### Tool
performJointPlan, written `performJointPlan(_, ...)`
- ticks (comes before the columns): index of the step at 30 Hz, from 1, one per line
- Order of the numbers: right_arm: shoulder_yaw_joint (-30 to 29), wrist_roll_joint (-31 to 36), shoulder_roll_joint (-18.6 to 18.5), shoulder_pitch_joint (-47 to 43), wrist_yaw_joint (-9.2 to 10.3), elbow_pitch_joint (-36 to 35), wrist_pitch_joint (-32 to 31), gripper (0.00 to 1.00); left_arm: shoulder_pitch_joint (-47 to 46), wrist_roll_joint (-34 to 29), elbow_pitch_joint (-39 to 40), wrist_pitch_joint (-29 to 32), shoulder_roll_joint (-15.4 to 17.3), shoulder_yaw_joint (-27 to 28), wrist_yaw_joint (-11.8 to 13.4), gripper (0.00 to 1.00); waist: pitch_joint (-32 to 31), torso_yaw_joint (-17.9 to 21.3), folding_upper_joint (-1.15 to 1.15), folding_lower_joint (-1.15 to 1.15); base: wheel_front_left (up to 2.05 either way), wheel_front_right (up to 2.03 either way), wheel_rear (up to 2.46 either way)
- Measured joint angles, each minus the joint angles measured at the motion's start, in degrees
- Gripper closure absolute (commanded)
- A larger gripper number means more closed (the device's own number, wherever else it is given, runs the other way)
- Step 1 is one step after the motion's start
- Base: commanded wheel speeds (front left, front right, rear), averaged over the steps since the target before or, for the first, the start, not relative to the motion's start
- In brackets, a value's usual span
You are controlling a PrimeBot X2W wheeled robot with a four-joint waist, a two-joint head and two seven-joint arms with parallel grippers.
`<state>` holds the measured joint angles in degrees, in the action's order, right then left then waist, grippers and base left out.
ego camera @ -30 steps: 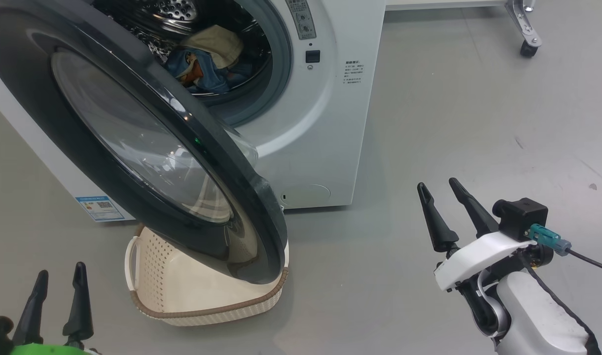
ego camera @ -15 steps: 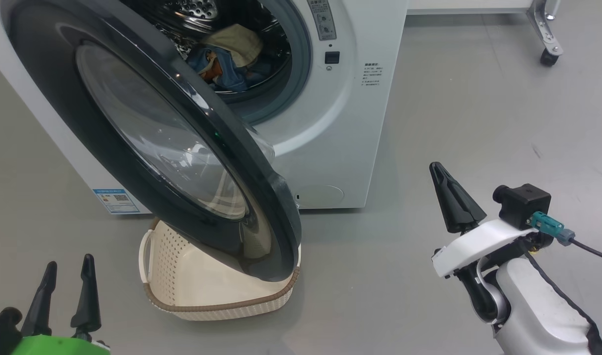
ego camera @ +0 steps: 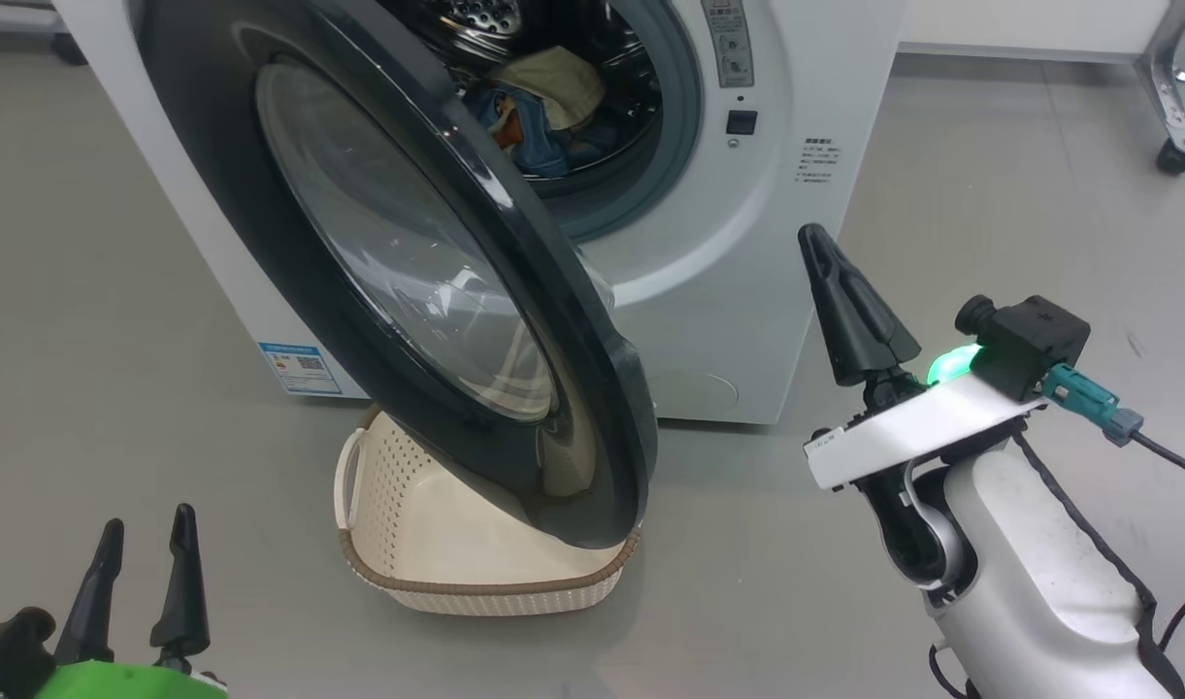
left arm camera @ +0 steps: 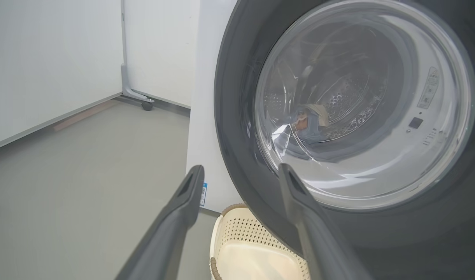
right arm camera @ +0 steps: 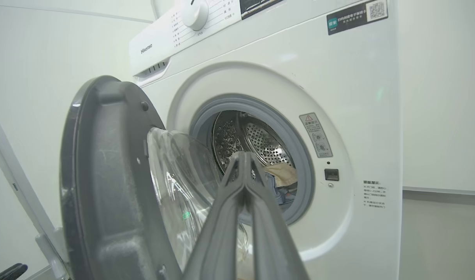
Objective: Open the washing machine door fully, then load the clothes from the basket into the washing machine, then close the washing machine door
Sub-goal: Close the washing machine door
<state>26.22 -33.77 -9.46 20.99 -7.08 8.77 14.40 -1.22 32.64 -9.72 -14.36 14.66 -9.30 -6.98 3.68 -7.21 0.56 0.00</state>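
The washing machine (ego camera: 776,291) (right arm camera: 361,97) stands with its door (ego camera: 398,262) (left arm camera: 361,116) (right arm camera: 105,186) swung out, glass bowl facing the drum. The clothes (ego camera: 543,102) (right arm camera: 280,182), blue and cream fabric, lie inside the steel drum. Under the door's lower edge sits the cream basket (ego camera: 456,544) (left arm camera: 253,252), with nothing visible in the part that shows. My right gripper (ego camera: 817,243) (right arm camera: 243,155) is shut with nothing in it, fingers together, raised right of the door and pointing at the machine's opening. My left gripper (ego camera: 146,529) (left arm camera: 241,169) is open, low at the left, in front of the door.
A blue label sticker (ego camera: 301,367) is on the machine's lower left front. A wheeled metal stand leg (ego camera: 1174,126) is at the far right on the grey floor (ego camera: 990,194). Another caster and white panels (left arm camera: 146,105) stand left of the machine.
My right gripper's fingers have closed together and it has risen toward the machine's front. The head camera has shifted, so the machine and basket sit further right in view.
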Motion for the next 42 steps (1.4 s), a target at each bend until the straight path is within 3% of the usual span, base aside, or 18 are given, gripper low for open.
performJointPlan(8, 3.0, 0.0, 0.6, 1.7, 0.0, -6.4, 0.0, 1.0, 0.0, 0.0, -0.2, 0.0, -0.1, 0.1, 0.0, 0.0, -0.7, -3.6, 0.0, 0.0, 0.0, 0.0, 0.0)
performJointPlan(20, 15.8, 0.0, 0.8, 2.7, 0.0, -10.7, 0.0, 1.0, 0.0, 0.0, -0.2, 0.0, -0.1, 1.2, 0.0, 0.0, -1.3, -5.9, 0.0, 0.0, 0.0, 0.0, 0.0)
performJointPlan(30, 23.4, -1.8, -3.0, 1.5, 0.0, -3.7, 0.0, 1.0, 0.1, 0.0, -0.1, 0.0, -0.3, 1.5, 0.0, 0.0, -1.2, -6.5, 0.0, 0.0, 0.0, 0.0, 0.0)
performJointPlan(42, 24.3, -4.6, -3.9, 1.4, 0.0, 3.0, -0.1, 1.0, 0.1, 0.1, 0.3, 0.0, -0.4, 1.2, 0.0, 0.0, -0.3, -6.8, 0.0, 0.0, 0.0, 0.0, 0.0)
